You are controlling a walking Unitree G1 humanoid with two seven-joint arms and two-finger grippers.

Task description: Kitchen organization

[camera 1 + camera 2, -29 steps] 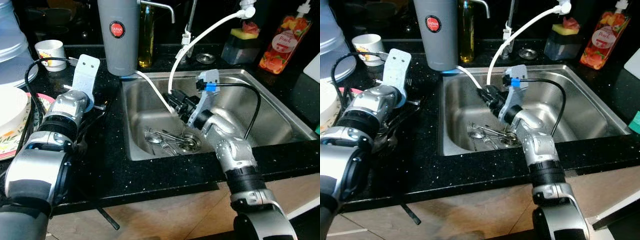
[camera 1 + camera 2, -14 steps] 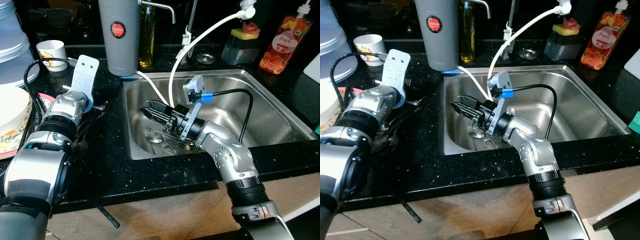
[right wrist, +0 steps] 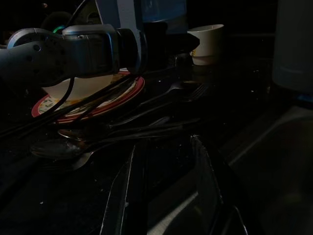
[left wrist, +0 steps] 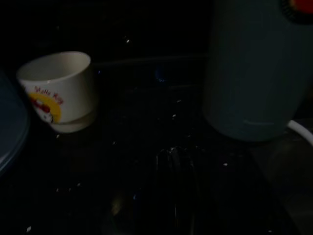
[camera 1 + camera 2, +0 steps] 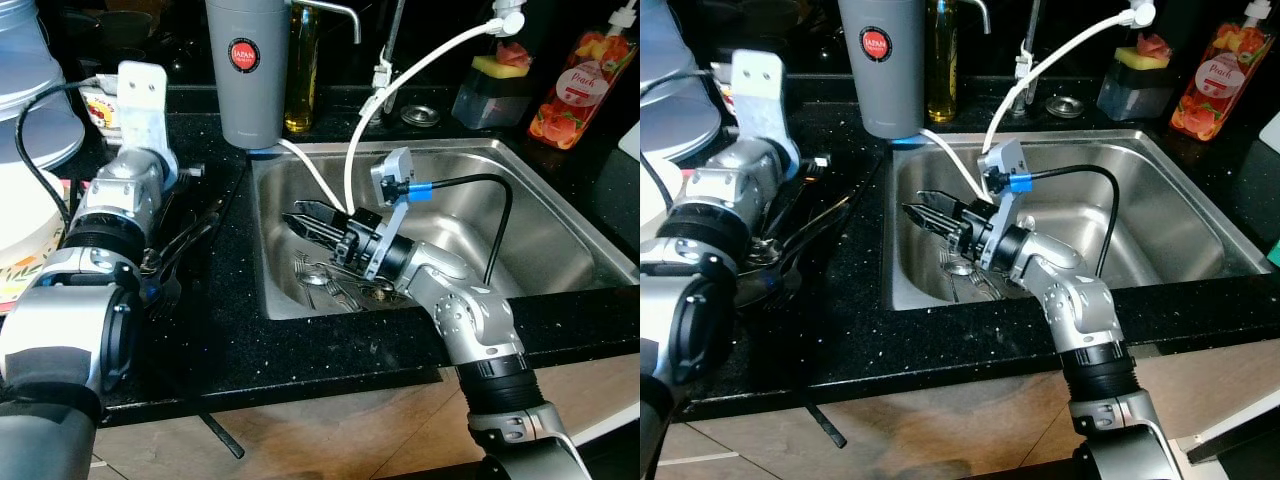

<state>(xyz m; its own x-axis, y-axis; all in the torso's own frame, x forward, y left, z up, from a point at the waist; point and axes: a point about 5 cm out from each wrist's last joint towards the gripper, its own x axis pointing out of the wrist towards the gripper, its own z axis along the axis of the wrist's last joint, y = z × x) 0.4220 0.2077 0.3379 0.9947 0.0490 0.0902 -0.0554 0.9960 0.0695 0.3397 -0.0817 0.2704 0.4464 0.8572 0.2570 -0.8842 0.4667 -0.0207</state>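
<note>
Several spoons and forks (image 5: 335, 285) lie around the drain of the steel sink (image 5: 530, 215). My right gripper (image 5: 300, 215) hangs well above them, open, its fingers aimed at the sink's left wall with nothing between them. More cutlery (image 5: 188, 240) lies on the black counter left of the sink, and the right wrist view sees it too (image 3: 146, 110). My left arm (image 5: 125, 185) reaches along the counter beside that cutlery. My left gripper (image 4: 175, 164) is a dark shape that points at the gap between a white mug (image 4: 58, 90) and a grey flask (image 4: 254, 73).
A red-rimmed plate (image 5: 30, 275) with a white bowl (image 5: 25, 210) sits at the far left. The grey flask (image 5: 245, 70), an oil bottle (image 5: 303, 70), a sponge holder (image 5: 495, 85) and a soap bottle (image 5: 570, 90) line the back. A white hose (image 5: 420, 70) arcs over the sink.
My right gripper swung from the back of the sink, near the hose, round to the left over the cutlery. My left wrist rose above the counter.
</note>
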